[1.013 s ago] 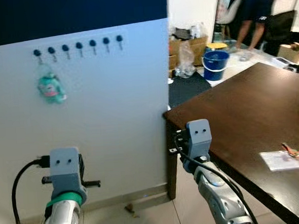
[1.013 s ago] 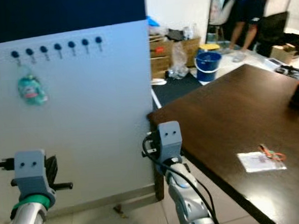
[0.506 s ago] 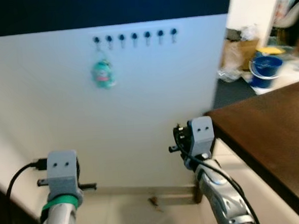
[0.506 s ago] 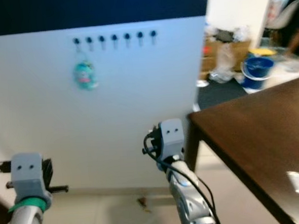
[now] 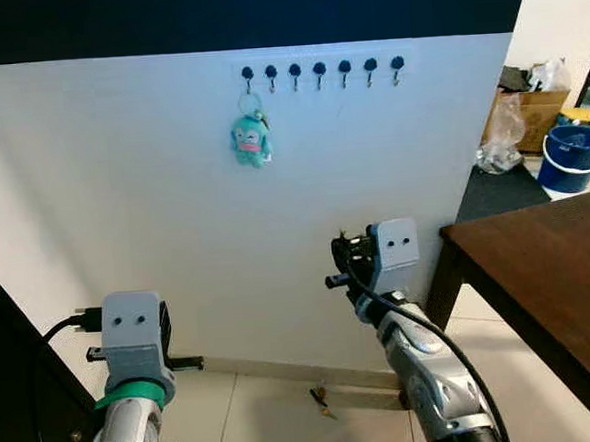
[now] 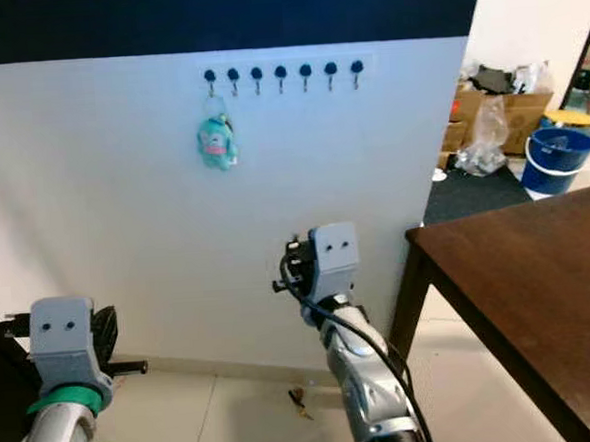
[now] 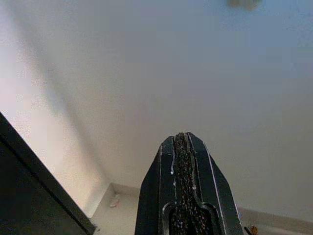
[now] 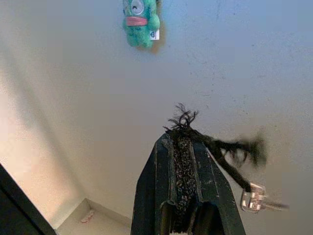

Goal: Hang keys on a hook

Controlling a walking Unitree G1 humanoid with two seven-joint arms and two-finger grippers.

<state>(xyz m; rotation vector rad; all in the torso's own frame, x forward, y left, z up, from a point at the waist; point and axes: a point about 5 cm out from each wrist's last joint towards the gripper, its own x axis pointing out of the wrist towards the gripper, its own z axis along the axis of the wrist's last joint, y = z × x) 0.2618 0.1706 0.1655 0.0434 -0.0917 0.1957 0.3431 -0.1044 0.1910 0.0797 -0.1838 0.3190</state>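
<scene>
head cameras face wall (image 5: 122, 171), wrists nearer

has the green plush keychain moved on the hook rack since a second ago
No. The green plush keychain still hangs from the leftmost hook of the hook rack. Its shift across the picture comes from the camera turning.

A white wall panel (image 5: 173, 188) stands upright on a pale tiled floor (image 5: 268, 428) and bears a row of seven dark hooks (image 5: 320, 71) near its top edge, just under a dark blue band. From the leftmost hook (image 5: 248, 75) hangs a small green plush keychain (image 5: 251, 139), flat against the panel; the other six hooks are bare. To the right, a dark brown wooden table (image 5: 548, 266) stands on the same floor with its corner near the panel's edge, and a small scrap of debris (image 5: 321, 400) lies on the tiles at the panel's foot
</scene>
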